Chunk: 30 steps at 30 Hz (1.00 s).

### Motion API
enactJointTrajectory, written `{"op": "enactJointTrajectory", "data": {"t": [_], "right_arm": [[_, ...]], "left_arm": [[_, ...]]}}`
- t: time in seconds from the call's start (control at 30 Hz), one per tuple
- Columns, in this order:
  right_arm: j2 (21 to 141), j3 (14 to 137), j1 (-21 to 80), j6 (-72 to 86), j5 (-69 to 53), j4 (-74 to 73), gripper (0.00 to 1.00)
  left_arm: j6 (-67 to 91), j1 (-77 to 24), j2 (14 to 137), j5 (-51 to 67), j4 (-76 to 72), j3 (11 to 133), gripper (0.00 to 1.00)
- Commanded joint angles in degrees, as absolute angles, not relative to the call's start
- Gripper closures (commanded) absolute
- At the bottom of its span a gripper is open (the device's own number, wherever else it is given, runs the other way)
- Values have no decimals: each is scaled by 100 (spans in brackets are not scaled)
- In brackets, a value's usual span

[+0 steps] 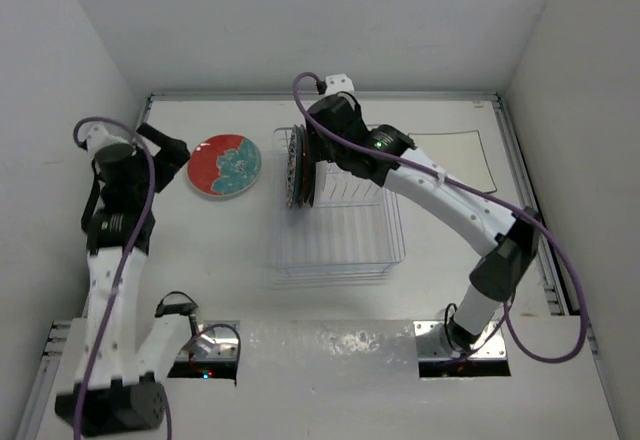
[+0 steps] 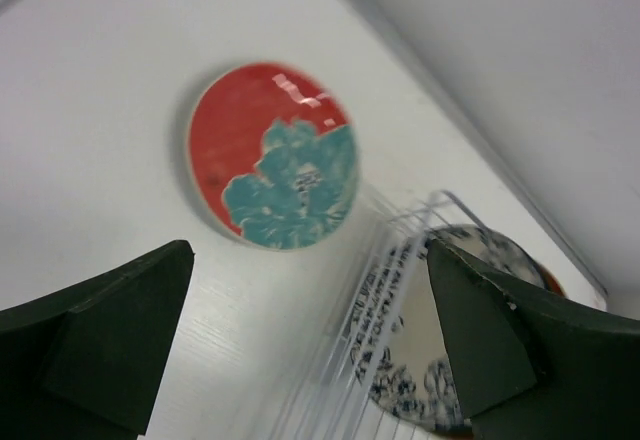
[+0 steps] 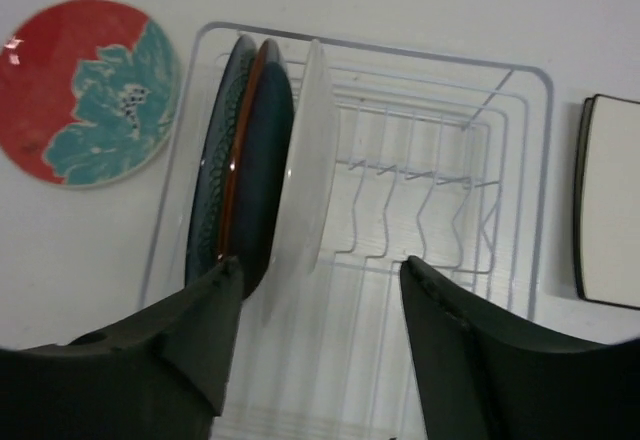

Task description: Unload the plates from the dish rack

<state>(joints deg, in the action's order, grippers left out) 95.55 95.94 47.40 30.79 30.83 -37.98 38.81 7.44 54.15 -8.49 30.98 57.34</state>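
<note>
Plates: three stand on edge at the left end of the dish rack, with the white plate innermost. We note the right gripper above, jaws apart either side of it, no contact visible. The red plate lies flat left of the rack, the square plate right. Left gripper is spread wide and empty.

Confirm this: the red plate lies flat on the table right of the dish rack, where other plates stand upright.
Wrong side: the red plate lies flat left of the dish rack, as the top external view shows. Other plates do stand upright in it.
</note>
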Motion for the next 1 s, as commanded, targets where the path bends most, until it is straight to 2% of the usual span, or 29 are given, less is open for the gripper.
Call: {"op": "enactJointTrajectory", "data": {"t": [0.0,0.03,0.13,0.33,0.77,0.87,0.97], "right_arm": [[10070,10238,4755,2804,3779,-4184,41],[10168,10492,4755,2778,3762,-4210,51],[10545,10932,4772,2663,3823,-4298,61],[11240,11601,4807,2575,4033,-4491,62],[11900,11602,4808,2636,4245,-4333,70],[11962,11549,4808,2716,4421,-4316,80],[12006,11487,4808,2760,4596,-4298,82]], "left_arm": [[2350,721,4336,-36,3092,5433,0],[2234,712,3828,-44,3146,5362,0],[1978,695,2983,-465,3269,4984,0],[2118,650,2294,-571,3085,4562,0],[2197,518,2101,-659,3076,4456,0],[2197,510,2109,-659,3067,4456,0],[2197,510,2144,-633,3050,4447,0]]}}
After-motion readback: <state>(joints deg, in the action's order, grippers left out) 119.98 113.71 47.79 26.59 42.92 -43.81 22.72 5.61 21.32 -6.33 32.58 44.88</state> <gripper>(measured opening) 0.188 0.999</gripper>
